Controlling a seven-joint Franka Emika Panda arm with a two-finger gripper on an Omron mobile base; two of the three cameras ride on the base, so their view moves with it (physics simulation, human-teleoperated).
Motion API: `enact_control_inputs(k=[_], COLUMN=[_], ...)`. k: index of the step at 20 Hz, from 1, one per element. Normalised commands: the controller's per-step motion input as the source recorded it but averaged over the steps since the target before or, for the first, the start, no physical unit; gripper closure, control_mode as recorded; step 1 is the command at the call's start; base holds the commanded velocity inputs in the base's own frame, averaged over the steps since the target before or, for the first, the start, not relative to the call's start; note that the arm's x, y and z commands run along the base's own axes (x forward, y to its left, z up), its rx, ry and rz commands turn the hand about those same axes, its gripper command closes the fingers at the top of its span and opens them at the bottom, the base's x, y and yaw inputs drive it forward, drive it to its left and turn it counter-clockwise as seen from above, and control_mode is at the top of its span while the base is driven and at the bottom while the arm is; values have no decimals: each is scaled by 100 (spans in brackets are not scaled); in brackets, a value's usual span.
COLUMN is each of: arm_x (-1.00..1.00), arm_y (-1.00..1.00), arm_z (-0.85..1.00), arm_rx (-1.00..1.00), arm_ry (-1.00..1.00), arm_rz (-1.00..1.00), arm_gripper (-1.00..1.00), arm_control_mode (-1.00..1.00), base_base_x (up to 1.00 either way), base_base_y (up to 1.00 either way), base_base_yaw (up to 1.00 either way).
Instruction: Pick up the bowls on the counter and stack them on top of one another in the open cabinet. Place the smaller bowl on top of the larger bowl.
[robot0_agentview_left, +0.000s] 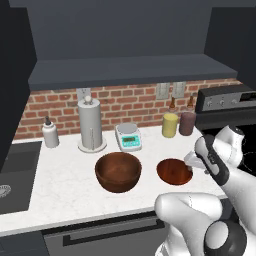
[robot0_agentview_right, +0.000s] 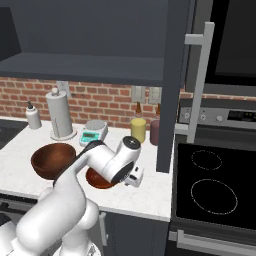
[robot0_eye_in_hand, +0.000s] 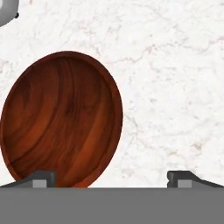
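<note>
The gripper hangs with fingers spread wide — nothing held. Just below it, toward one fingertip, lies the smaller bowl on the counter.

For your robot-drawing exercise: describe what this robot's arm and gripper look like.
The arm is glossy white with rounded, bulbous segments and dark grey-black joint bands. The gripper ends in two small dark grey finger tips with lighter inset pads. No cables or markings show.

You have the counter carrying the larger bowl with the smaller bowl to its right; farther back stand a paper-towel holder, scale, bottle and two canisters.
</note>
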Motion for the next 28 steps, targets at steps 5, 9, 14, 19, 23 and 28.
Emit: enact_control_inputs(k=[5,9,14,19,23,28], arm_x=[27,23,15,14,12,10], arm_y=[0,0,0,0,10,14], arm_z=[-16,-18,-22,-27,-26,-19], arm_rx=[0,0,0,0,0,0], arm_ry=[3,0,2,2,2,1], arm_rz=[0,0,0,0,0,0], arm_gripper=[-100,-100,-100,-100,100,100], arm_control_mode=[-100,-100,-100,-100,-100,-100], base_base_x=[0,0,0,0,0,0], base_base_y=[0,0,0,0,0,0], base_base_yaw=[0,0,0,0,0,0])
